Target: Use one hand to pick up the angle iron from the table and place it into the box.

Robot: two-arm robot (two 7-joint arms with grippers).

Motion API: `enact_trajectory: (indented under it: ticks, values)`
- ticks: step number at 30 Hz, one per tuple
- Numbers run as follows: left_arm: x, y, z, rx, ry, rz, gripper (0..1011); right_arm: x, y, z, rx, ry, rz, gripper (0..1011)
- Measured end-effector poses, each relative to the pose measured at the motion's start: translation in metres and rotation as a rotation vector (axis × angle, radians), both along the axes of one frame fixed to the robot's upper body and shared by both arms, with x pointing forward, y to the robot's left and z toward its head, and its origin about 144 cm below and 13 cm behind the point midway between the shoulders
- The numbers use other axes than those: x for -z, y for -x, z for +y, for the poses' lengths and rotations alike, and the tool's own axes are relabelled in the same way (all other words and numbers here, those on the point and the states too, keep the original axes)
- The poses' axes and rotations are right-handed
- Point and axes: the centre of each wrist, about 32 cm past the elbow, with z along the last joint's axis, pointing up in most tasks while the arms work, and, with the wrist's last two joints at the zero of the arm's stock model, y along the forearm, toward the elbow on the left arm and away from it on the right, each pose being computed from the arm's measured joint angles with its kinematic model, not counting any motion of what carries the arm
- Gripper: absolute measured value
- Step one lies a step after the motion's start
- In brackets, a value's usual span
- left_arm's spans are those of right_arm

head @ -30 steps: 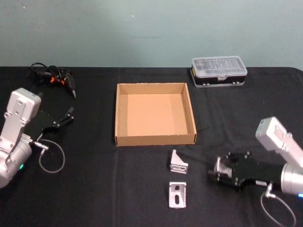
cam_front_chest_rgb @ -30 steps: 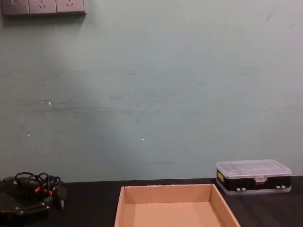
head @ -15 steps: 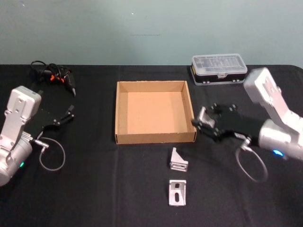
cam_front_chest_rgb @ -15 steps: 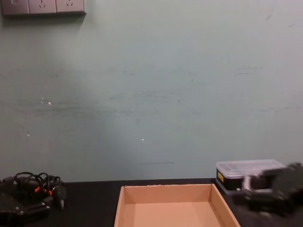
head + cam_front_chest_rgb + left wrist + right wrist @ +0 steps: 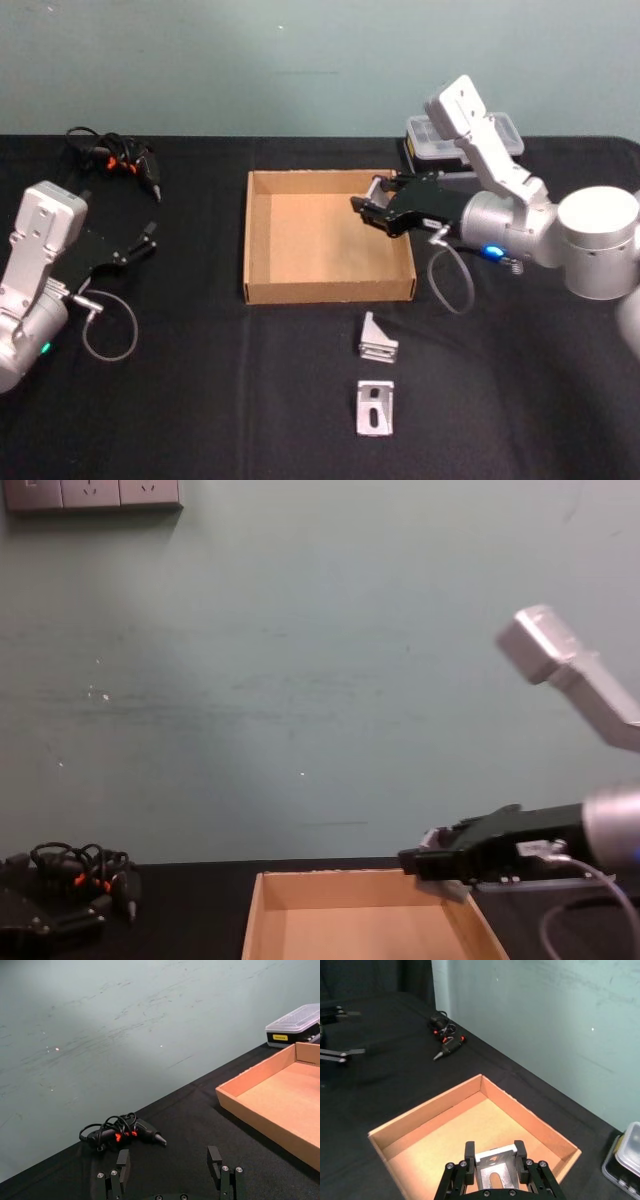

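Hovering above the box's (image 5: 330, 293) right side, your right end effector (image 5: 368, 200) grips one angle iron (image 5: 494, 1165). Two loose angle irons (image 5: 377, 343) lie on the counter (image 5: 200, 400). Your left end effector (image 5: 148, 240) rests open-fingered at the left.

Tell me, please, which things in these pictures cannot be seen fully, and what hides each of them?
Angle iron held by the right hand: in the head view the hand covers most of it.
Box: in the chest view the bottom edge cuts off its near part.
Plastic case: in the head view the right arm hides its middle.
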Motion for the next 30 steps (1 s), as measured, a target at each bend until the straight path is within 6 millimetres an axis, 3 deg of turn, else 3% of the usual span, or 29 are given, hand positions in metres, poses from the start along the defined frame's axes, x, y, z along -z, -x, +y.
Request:
enact_trajectory:
  ticks: [12,30]
  values:
    - [0.000,0.000,0.000,0.000,0.000,0.000,1011,0.008,-0.036,0.026,0.019,0.029,0.089,471]
    - [0.000,0.000,0.000,0.000,0.000,0.000,1011,0.026,-0.044,0.032,0.019,0.025,0.162,471]
